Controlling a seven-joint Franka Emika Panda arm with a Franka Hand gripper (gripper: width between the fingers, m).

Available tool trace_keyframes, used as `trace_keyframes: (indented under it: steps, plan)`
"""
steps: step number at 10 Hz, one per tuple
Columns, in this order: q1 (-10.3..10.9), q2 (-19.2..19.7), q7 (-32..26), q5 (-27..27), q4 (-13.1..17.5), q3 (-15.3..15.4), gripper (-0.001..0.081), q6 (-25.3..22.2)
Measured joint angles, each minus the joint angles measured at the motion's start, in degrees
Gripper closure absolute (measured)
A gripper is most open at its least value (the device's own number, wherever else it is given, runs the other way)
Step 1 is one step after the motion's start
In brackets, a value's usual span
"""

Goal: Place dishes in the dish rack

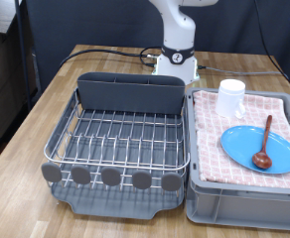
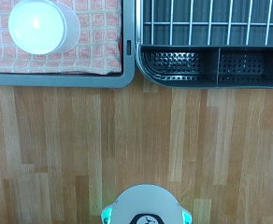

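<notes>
The dish rack [image 1: 120,139], a silver wire grid in a dark grey tray, stands empty on the wooden table at the exterior view's left. Its tall grey compartment [image 1: 130,94] is at the far side and round grey discs [image 1: 110,177] line the near edge. The light-blue plate [image 1: 239,147] lies on the checked cloth in the grey crate [image 1: 244,206] to the right, with the wooden spoon [image 1: 265,139] on it. The white mug [image 1: 231,97] stands upside down at the crate's far end. The wrist view looks down on the mug [image 2: 43,26] and the rack's compartment [image 2: 211,65]. The gripper does not show in either view.
The robot's white base [image 1: 175,61] stands behind the rack and also shows in the wrist view [image 2: 146,207]. A black cable [image 1: 105,55] runs across the table's far side. Bare wood table [image 2: 136,140] lies between the base and both containers. The red-checked cloth [image 2: 99,37] lines the crate.
</notes>
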Motion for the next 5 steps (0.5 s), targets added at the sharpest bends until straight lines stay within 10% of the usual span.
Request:
trace_keyframes:
  steps: [5]
  plan:
    - [0.1,5.5,3.9,1.3,0.7,2.5,0.0003,3.4]
